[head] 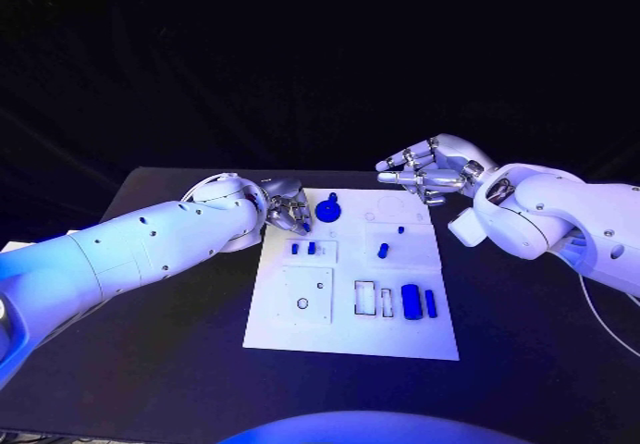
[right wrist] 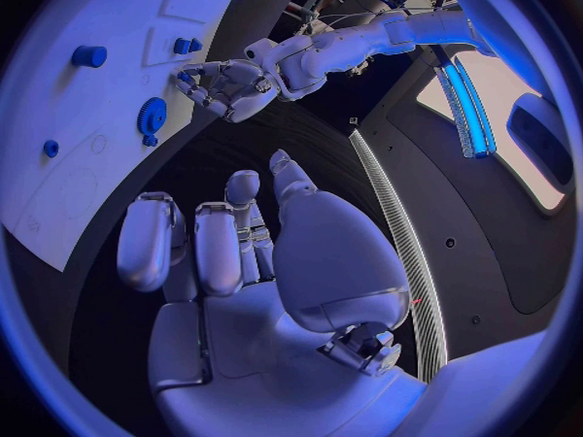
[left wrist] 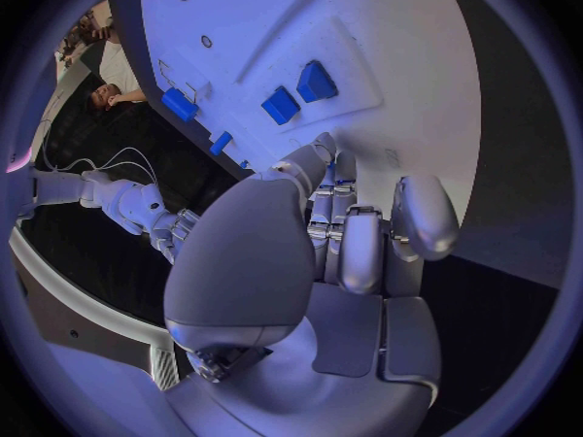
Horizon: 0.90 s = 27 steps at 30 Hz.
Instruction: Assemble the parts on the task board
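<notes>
Holding still with the left hand [head: 284, 209], which most likely holds something, beside the gear [head: 328, 208] at the board's [head: 400, 342] far end; right hand [head: 429, 168] open beyond the board.

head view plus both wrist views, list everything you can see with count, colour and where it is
table: one, black, under everything
task board: one, white, middle of the table
gear-like part: one, blue, far left corner of the board, beside the left robot hand
small parts: two, blue, side by side in the board's left recess
peg parts: two, blue, upright right of the board's middle
slot parts: two, blue, near right area of the board
left robot hand: one, silver, at the board's far left corner, fingers curled; most likely holding something
right robot hand: one, silver, raised beyond the board's far right corner, holding nothing
</notes>
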Tool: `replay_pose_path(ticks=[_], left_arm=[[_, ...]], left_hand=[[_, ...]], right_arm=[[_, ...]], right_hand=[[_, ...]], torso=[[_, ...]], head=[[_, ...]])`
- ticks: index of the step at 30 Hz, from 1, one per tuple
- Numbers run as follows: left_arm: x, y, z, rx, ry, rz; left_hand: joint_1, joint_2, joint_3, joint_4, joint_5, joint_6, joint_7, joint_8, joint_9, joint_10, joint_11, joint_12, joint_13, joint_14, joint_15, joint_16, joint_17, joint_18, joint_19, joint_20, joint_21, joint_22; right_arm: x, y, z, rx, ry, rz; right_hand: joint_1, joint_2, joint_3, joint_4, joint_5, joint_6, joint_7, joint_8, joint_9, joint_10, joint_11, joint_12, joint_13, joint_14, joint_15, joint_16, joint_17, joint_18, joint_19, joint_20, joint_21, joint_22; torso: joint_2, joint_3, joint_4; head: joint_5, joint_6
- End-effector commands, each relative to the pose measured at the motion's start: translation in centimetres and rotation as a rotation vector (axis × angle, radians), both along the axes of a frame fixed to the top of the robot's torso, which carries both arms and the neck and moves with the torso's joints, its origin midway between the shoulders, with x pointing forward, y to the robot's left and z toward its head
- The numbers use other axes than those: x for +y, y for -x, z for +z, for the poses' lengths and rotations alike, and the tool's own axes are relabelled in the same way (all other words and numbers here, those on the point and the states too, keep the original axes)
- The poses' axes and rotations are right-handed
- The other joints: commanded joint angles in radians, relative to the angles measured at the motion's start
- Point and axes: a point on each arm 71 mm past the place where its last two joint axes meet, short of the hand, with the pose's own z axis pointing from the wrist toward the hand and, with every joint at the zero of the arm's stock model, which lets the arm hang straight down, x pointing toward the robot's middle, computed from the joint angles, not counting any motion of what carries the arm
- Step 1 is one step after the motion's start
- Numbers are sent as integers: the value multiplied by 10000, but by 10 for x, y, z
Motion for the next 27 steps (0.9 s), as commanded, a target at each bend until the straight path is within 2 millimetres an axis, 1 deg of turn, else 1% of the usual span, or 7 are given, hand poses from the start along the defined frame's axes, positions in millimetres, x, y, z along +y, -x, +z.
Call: replay_pose_path(ticks=[1,5,15,18,23,27], left_arm=[[-3,2,-3,252,-188,-195],[-3,2,-4,306,-178,-234],[-5,3,-3,283,-127,-296],[-6,3,-3,282,-135,-305],[-5,3,-3,293,-163,-270],[-5,2,-3,303,-182,-246]], left_hand=[[-128,-31,80,3,-53,84,-9,43,7,49,0,-63,12,21,-62,22,-23,-193,0,-75,40,361],[-159,-46,76,7,-58,88,-11,40,5,53,1,-70,14,19,-63,19,-32,-192,-4,-76,33,361],[-178,-40,87,5,-58,110,-20,46,7,71,-7,-74,18,17,-67,17,-40,-192,-8,-78,33,367],[-189,-41,89,5,-59,118,-22,48,7,78,-9,-76,20,15,-69,14,-49,-191,-9,-79,31,369],[-228,-56,82,13,-63,120,-22,43,4,82,-6,-84,22,13,-69,12,-56,-191,-12,-80,29,372],[-261,-69,80,17,-66,111,-22,33,-1,78,-3,-97,22,11,-69,12,-61,-189,-17,-81,22,374]], right_arm=[[2,1,0,-32,45,208],[2,1,0,-35,43,207],[2,1,0,-31,46,204],[2,1,0,-17,54,200],[2,1,-1,0,63,204],[2,1,-1,11,68,211]], right_hand=[[24,94,-44,15,39,-6,26,-7,-5,-70,-23,-21,-10,247,4,-30,-10,203,-95,8,-46,-16],[24,94,-44,15,39,-6,26,-7,-5,-70,-23,-21,-10,247,4,-30,-10,203,-95,8,-46,-16],[24,94,-44,15,39,-6,26,-7,-5,-70,-23,-21,-10,247,4,-30,-10,203,-95,8,-46,-16],[24,94,-44,15,39,-6,26,-7,-5,-70,-23,-21,-10,247,4,-30,-10,203,-95,8,-46,-16],[24,94,-44,15,39,-6,26,-7,-5,-70,-23,-21,-10,247,4,-30,-10,203,-95,8,-46,-16],[24,94,-44,15,39,-6,26,-7,-5,-70,-23,-21,-10,247,4,-30,-10,203,-95,8,-46,-16]], torso=[[6,0,0],[9,-8,-9],[5,-4,-1],[-1,-14,3],[0,-2,6],[1,-6,0]], head=[[-6,-15],[-12,-19],[-48,-45],[-50,-47],[-43,-45],[-43,-52]])
